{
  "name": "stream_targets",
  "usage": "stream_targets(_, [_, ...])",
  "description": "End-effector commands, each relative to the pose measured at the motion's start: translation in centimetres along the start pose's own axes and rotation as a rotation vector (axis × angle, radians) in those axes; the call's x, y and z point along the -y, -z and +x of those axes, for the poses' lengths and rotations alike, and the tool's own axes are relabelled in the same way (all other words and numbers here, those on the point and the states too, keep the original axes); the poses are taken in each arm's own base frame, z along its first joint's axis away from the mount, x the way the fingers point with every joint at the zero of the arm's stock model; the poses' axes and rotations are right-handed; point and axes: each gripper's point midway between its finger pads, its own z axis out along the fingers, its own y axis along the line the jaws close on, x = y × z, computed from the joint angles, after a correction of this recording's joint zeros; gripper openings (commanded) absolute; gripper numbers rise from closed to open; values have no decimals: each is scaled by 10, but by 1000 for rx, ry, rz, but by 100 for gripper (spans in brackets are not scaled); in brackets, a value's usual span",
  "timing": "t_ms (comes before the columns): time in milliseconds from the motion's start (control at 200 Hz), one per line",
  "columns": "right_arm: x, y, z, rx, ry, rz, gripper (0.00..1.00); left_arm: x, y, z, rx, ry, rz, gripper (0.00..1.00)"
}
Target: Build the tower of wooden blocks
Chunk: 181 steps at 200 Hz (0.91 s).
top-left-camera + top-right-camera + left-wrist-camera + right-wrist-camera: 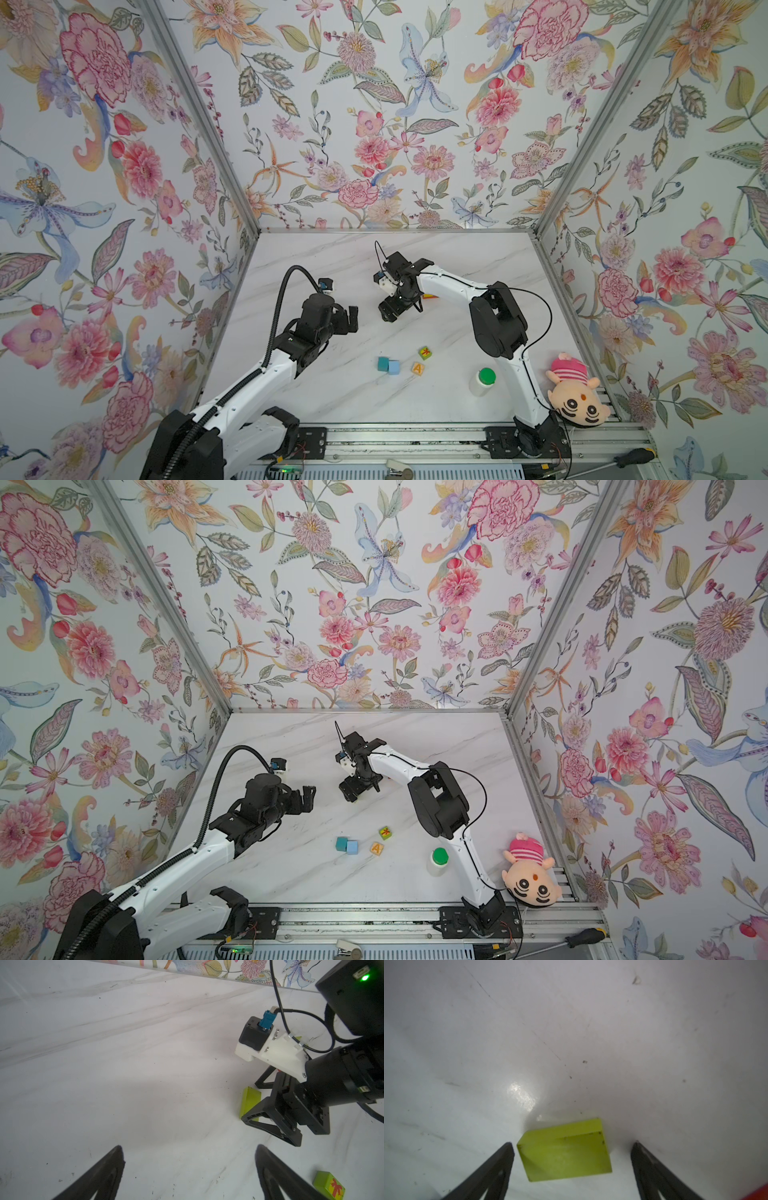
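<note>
**Right gripper astride lime block, both grippers open**

Right gripper (573, 1144) pointed down mid-table, fingers apart either side of a lime-green oblong block (564, 1151). There was a gap on both sides, narrower at one finger, no contact. The block lay flat on the marble-look table (571, 1032): matte paint, sharp edges, a few dark nicks.

Left gripper (190, 1147) hovered off to the left with fingers spread, nothing between them and bare table ahead.

Both top views hid that block under the right wrist; only a red-yellow sliver (430, 296) showed beside the arm. Toward the front they showed the teal cube (383, 363) touching the light-blue cube (393, 367), with the tan "A" cube (417, 368) and green red-marked cube (425, 353) near. Open table lay between the cubes and both grippers.

White green-capped bottle (484, 380) and plush doll (577, 395) sat front right.
</note>
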Motion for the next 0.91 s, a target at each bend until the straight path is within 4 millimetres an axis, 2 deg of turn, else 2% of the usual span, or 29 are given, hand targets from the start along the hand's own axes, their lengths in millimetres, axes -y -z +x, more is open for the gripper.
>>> stream_targets(0, [-14, -12, 6, -32, 22, -34, 87, 1, 3, -13, 32, -8, 0, 99])
stream_targets(390, [-17, -20, 22, -78, 41, -2, 86, -8, 12, 2, 29, 31, -13, 99])
stream_targets(595, [-13, -24, 29, -97, 28, 19, 75, -13, 19, 5, 31, 36, -25, 99])
stream_targets(901, [-16, -19, 37, -107, 32, 22, 77, -17, 26, 8, 46, 56, -31, 99])
